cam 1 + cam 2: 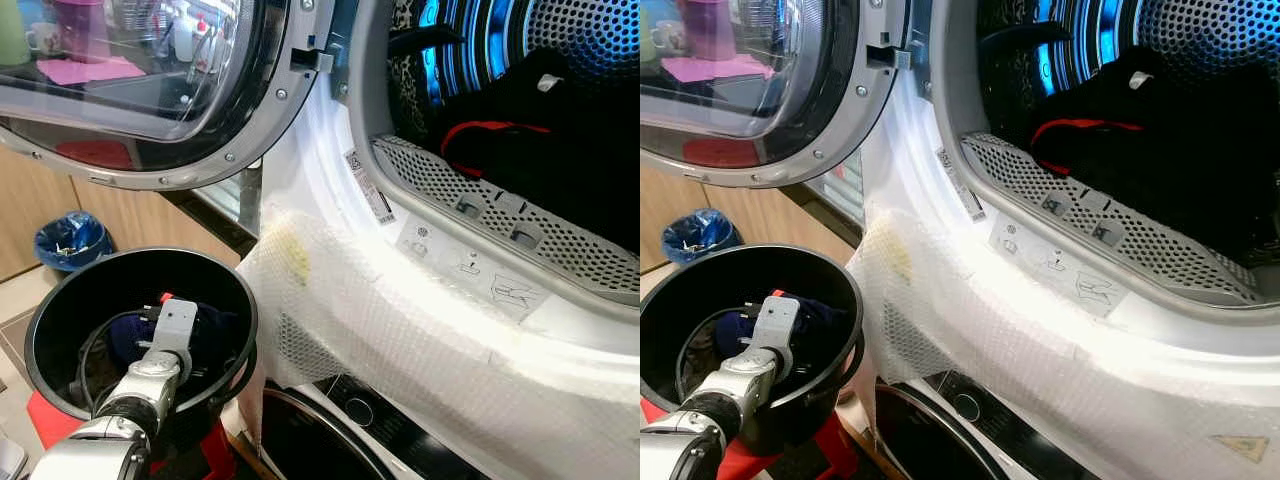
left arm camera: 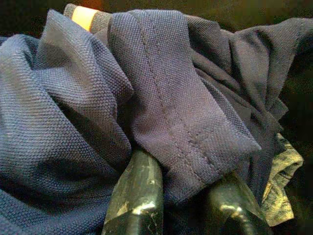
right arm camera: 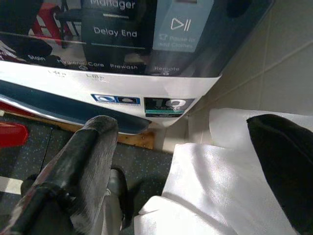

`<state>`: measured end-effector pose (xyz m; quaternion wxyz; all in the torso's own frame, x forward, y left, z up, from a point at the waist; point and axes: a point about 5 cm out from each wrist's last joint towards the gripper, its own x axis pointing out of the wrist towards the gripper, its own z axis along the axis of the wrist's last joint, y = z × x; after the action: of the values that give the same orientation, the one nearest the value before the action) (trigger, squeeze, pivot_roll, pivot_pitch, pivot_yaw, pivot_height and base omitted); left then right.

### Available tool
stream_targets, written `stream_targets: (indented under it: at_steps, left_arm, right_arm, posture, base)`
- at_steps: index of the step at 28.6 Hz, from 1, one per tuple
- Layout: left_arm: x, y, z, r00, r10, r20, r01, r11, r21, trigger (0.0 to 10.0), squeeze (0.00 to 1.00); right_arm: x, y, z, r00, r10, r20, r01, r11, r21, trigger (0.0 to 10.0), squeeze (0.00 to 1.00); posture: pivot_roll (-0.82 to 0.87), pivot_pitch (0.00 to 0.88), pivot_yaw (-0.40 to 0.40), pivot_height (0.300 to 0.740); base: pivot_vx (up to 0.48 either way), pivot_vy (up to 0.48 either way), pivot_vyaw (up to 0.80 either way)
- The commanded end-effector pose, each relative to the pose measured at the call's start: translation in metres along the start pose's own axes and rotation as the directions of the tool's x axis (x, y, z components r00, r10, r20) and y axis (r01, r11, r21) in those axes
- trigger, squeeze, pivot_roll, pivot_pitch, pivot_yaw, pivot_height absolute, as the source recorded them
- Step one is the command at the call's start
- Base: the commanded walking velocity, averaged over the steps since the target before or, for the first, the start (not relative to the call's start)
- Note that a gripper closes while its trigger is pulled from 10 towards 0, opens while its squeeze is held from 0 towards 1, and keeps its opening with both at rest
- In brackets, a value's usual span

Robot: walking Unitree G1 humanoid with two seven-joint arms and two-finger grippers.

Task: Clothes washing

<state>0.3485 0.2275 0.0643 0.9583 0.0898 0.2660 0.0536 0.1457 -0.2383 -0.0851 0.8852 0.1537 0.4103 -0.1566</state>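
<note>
Here we have the black bucket [image 1: 60, 300] set low by the dryer's left front corner, handy for loading the open drum [image 1: 560, 60], where dark clothes already lie. Our left gripper [image 2: 183, 196] reaches down inside it, fingers closing around a navy garment [image 2: 161, 98]. Our right gripper [image 3: 88, 161] hangs idle near the washer's control panel; its jaws we cannot judge.

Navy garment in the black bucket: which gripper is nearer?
Left. The left gripper is pinching the navy garment inside the black bucket; the right gripper hangs near the washer's control panel.
</note>
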Motion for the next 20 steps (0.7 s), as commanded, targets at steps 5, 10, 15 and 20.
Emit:
stream_targets:
  at_steps: [5,10,15,20]
  left_arm:
    - [-0.001,-0.007,-0.006,0.999,-0.044,-0.005,0.044,0.998,-0.033,0.0,0.0]
    - [-0.002,-0.004,0.014,0.98,-0.173,0.097,0.181,0.981,-0.073,0.0,0.0]
    - [-0.009,-0.009,0.033,0.918,-0.356,0.177,0.371,0.927,-0.062,0.0,0.0]
    - [-0.035,-0.013,0.062,0.752,-0.591,0.291,0.61,0.791,0.03,0.0,0.0]
  right_arm:
    - [-0.001,-0.005,0.002,1.0,-0.017,0.017,0.016,0.999,0.029,10.0,0.0]
    - [0.002,0.003,0.006,0.999,-0.01,0.034,0.008,0.998,0.059,10.0,0.0]
    - [0.003,0.008,0.005,0.999,-0.008,0.036,0.005,0.997,0.083,10.0,0.0]
    - [0.004,0.011,0.006,0.999,-0.01,0.048,0.005,0.993,0.121,10.0,0.0]
  posture:
    - [0.18,0.082,-0.244,0.74]
    - [0.2,0.09,-0.217,0.74]
    - [0.2,0.086,-0.194,0.74]
    - [0.21,0.07,-0.179,0.74]
  base:
    - [0.0,0.0,0.0]
    - [0.0,0.0,0.0]
    - [0.0,0.0,0.0]
    - [0.0,0.0,0.0]
